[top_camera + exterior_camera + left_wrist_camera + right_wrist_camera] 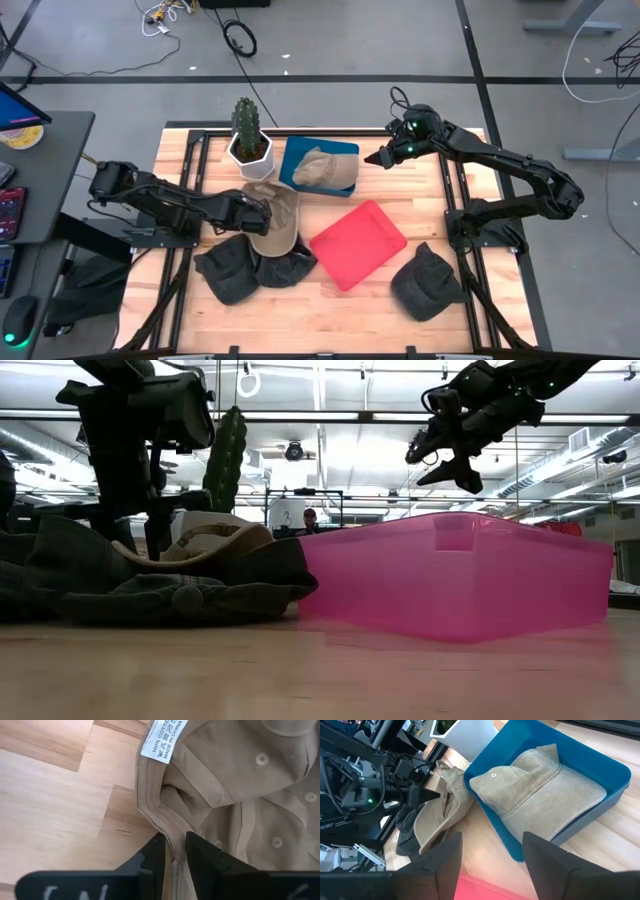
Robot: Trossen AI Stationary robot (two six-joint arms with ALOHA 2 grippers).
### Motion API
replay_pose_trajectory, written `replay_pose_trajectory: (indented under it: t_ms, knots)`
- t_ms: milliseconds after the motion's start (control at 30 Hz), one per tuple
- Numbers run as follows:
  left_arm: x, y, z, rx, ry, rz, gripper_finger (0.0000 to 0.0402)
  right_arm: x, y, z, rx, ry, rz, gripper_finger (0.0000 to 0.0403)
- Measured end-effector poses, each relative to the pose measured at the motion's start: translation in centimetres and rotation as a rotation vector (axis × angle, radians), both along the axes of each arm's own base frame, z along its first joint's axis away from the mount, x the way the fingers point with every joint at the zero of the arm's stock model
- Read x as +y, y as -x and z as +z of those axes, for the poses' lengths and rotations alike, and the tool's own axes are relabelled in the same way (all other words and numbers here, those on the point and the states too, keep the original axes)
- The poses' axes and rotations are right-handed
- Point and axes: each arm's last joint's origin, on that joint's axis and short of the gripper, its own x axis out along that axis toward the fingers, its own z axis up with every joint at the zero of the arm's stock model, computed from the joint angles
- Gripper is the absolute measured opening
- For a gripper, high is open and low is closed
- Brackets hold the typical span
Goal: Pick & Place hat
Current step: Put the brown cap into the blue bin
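Left hand (173,851) first: from its wrist camera I see my two dark fingers (152,857) set on either side of the stitched rim of a tan hat (235,795), with only a narrow gap between them, and the rim runs right into that gap. They look nearly pressed together on the fabric, though I cannot tell whether the pinch is firm. A white label (162,737) sewn inside the hat sits just beyond the fingertips.

From above, that tan hat (275,218) lies upside down toward the left of the wooden surface (420,205), near its middle, overlapping two dark caps (245,268) that sit closer to the front edge. My left hand (262,213) reaches it from the left edge.

Behind it, near the back edge, a potted cactus (246,130) stands in a white pot, and just beside that is a blue bin (320,165) with a second tan hat (325,170) lying inside it. A red tray (358,243) rests at the centre, and another dark cap (427,282) lies toward the front right corner.

My right hand (378,158) hangs above the surface by the blue bin's right side, fingers spread and carrying nothing; its wrist camera looks down on the bin (590,755) and the hat in it (545,785).
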Motion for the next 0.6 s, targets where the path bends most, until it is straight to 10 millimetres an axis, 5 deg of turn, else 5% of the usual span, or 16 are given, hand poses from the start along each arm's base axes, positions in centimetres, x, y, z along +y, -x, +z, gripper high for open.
replay_pose_trajectory:
  t_ms: [367, 600]
  knots:
    - [-0.5, -0.4, 0.1, -0.025, -0.012, -0.048, 0.0011, 0.0, 0.0, 0.1, -0.009, 0.010, 0.002, 0.0210]
    - [-1.4, -1.1, 3.1, -0.027, -0.095, -0.149, 0.0010, -0.1, -0.1, 0.1, -0.011, 0.012, 0.002, 0.0210]
